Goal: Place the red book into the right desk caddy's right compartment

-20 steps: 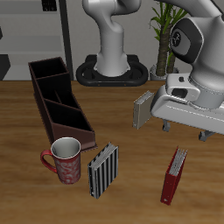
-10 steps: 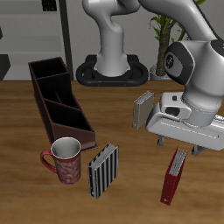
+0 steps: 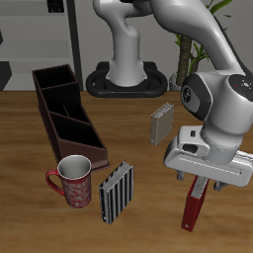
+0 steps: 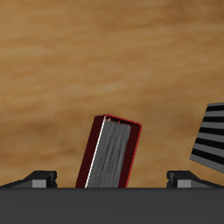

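The red book (image 3: 194, 210) stands upright on the table near its front edge, with pale page edges. It also shows in the wrist view (image 4: 109, 153), leaning a little. My gripper (image 3: 201, 185) is open and sits just above the book's top. In the wrist view my gripper (image 4: 112, 179) has one fingertip on each side of the book, not touching it. The right desk caddy (image 3: 65, 115), a long maroon tray with three sections, lies far off across the table. Its sections look empty; I cannot tell which end is the right compartment.
A red patterned mug (image 3: 74, 182) stands by the caddy's near end. A black-and-white striped book (image 3: 116, 193) stands beside the mug and shows in the wrist view (image 4: 210, 136). A grey book (image 3: 161, 124) stands farther back. The robot base (image 3: 126, 79) and a plant (image 3: 186, 40) are behind.
My gripper has come down and toward the table's front edge, from above and behind the red book to just over its top. The book has not moved.
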Controlling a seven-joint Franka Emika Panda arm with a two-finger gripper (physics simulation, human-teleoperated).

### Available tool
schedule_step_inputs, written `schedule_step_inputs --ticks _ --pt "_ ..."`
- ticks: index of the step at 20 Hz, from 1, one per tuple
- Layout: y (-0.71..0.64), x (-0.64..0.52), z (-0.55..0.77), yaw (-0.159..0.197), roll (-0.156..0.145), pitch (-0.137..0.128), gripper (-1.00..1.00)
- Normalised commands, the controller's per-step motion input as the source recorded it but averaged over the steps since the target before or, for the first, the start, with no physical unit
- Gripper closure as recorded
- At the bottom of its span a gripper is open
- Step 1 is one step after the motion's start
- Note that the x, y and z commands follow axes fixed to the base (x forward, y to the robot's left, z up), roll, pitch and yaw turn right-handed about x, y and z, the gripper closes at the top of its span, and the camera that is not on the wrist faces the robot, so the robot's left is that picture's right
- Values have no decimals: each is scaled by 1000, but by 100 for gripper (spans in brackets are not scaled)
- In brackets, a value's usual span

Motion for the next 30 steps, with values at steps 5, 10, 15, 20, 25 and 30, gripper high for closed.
schedule_step_inputs --ticks 5,10,15,20,25,30 --pt "25 16 -321 -27 13 11 100" --pt "-80 19 -21 -12 2 -4 100" --pt "-209 -79 166 12 -23 -22 100" --pt "-142 -308 418 54 25 -48 100" --pt "-177 -405 511 5 25 -24 100" --pt "-336 -431 655 8 -11 -38 100"
